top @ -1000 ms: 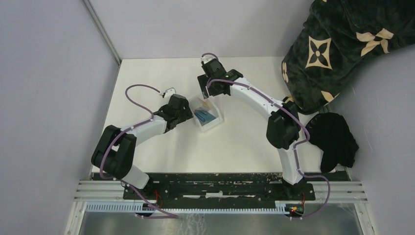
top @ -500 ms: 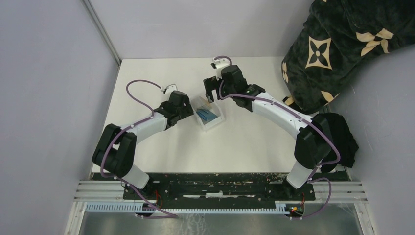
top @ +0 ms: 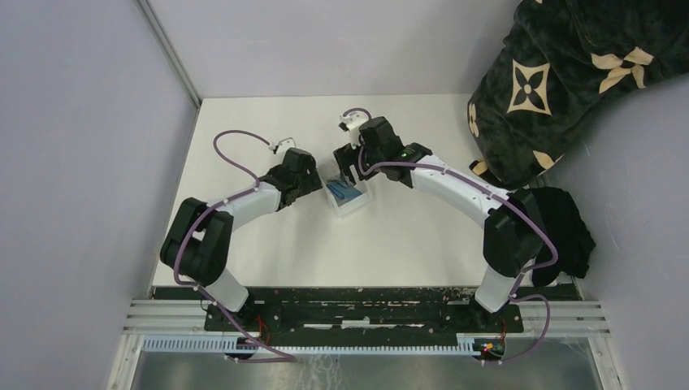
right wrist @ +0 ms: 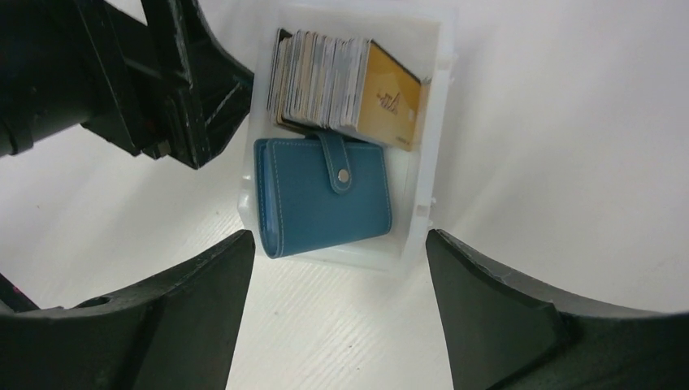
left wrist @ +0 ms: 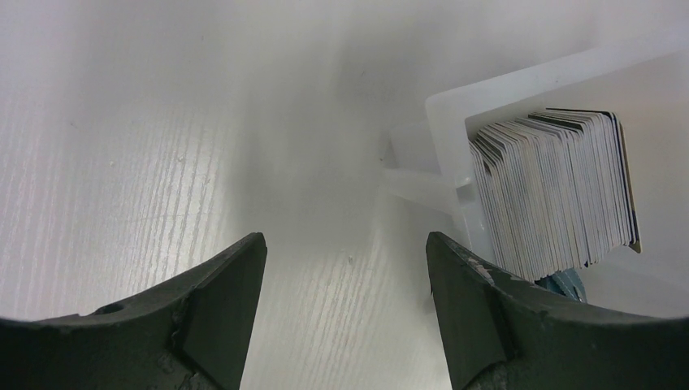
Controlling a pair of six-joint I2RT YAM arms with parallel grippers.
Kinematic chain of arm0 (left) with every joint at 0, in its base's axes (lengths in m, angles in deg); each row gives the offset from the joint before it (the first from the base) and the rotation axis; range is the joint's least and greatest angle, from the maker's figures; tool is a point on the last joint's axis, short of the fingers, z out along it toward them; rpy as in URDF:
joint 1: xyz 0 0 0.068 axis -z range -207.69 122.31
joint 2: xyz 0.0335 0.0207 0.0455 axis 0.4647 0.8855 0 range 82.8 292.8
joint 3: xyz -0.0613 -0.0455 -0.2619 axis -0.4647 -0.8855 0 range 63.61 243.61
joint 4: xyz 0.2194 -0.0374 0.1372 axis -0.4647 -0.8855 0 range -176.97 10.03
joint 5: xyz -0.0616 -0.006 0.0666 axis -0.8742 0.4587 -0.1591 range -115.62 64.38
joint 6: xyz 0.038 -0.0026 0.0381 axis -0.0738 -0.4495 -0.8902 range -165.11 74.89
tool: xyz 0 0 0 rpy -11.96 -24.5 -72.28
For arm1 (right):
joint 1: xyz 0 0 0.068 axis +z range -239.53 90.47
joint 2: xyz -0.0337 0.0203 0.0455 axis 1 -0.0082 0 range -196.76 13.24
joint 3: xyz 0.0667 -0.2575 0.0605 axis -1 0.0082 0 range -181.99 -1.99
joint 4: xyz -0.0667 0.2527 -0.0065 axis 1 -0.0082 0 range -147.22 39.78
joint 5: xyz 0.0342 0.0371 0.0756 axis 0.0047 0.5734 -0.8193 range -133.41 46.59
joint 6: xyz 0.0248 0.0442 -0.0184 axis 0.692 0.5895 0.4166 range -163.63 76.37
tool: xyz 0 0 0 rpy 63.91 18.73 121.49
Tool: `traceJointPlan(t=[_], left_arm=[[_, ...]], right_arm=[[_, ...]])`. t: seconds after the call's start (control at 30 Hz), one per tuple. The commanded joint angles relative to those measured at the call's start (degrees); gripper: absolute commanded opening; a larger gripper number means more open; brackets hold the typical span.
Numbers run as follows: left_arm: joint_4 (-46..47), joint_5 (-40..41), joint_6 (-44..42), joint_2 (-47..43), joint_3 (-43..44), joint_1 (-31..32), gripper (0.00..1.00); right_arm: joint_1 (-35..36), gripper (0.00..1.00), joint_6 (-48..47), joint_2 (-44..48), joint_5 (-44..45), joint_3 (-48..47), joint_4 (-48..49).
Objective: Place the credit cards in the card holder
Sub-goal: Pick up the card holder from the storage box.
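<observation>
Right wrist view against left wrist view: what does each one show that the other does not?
Only the right wrist: the card holder with its closed front and snap tab, and the gold card face-on. Only the left wrist: the credit cards close up, seen from the side. Both: the cards standing in the clear tray on the white table.
</observation>
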Motion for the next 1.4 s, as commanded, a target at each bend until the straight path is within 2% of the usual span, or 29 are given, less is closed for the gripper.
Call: traceJointPlan(t=[0.0,0.37,0.77,1.37], left_arm=[[2.90,-0.85,-1.32,0.49,2.76,-0.03,0.80],[2.90,-1.74,-2.53,0.72,3.76,-0.03,0.80],[3.25,-2.28,-2.89,0.09,2.71,-0.03,0.80],[2.66,-0.88,-1.75,-2.44,0.44,-0.05,0.81]], right_arm=[[2.29,0.85,-2.87,-1.22,1.18,-0.93,-2.22],[8.15,0.85,-5.95,-3.39,7.13,-1.40,-4.56],[9.56,0.81,-8.56,-5.34,14.76,-0.24,-3.34],[9.56,0.78,-11.20,-7.97,15.67,-0.82,-2.62]])
